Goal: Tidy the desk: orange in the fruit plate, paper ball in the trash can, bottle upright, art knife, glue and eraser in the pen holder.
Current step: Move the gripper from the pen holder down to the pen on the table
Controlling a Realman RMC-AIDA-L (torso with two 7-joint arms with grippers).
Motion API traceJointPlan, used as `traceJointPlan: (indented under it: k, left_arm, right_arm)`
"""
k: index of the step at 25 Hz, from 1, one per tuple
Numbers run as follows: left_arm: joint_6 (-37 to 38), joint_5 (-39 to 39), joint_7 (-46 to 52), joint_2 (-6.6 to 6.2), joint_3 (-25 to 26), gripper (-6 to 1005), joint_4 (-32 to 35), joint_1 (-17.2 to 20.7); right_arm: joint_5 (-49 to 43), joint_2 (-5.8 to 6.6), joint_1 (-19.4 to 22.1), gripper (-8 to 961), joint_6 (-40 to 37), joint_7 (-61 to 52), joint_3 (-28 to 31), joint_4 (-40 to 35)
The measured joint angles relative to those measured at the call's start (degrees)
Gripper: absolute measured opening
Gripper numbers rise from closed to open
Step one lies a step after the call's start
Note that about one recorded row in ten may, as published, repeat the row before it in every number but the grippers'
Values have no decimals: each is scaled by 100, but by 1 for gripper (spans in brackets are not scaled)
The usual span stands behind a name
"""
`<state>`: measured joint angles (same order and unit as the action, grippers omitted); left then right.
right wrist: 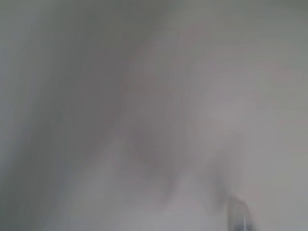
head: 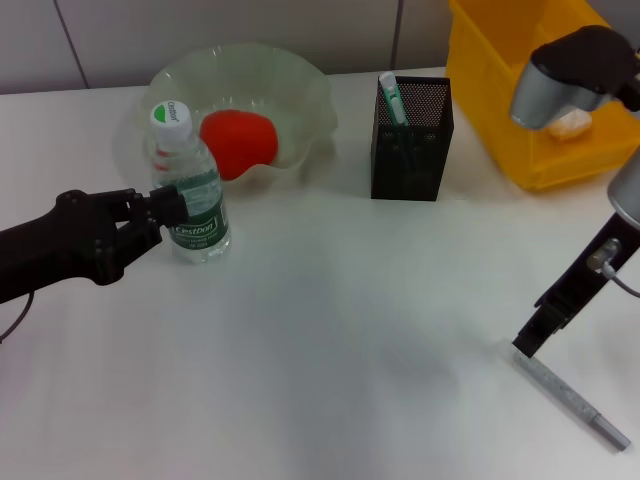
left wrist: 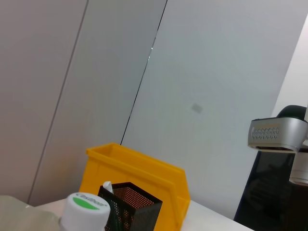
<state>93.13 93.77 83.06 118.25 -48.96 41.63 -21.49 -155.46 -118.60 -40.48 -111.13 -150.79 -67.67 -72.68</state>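
**Bottle upright, knife left**

Bottle point(head: 192, 190) stands upright on the tabletop point(head: 330, 330) before the fruit plate point(head: 300, 100), left end effector point(head: 165, 212) nearly shut in front of it. Right end effector point(head: 530, 338), finger state unclear, is above the art knife point(head: 572, 398) lying flat.

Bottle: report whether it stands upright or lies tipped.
Upright. In the head view the bottle stands on the desk, white cap on top, with the left pincer at its label.
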Motion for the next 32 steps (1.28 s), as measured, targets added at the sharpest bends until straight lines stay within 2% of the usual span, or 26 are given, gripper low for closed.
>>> traceJointPlan:
  k: [7,17,32]
  left_arm:
    - [-8,-1,-52,7,57,138,-49,-46]
    - [-25,-8,-89,9,85,138,-76,-60]
    - [-15,-8,-261,7,106,139,-228,-82]
  right_arm:
    - [-78,-25,-161,381,188,19,-69,316]
    - [-302,-33,-204,383,289,-99,-369,459]
    - [-302,-48,-333,384,479,-160,-400,992]
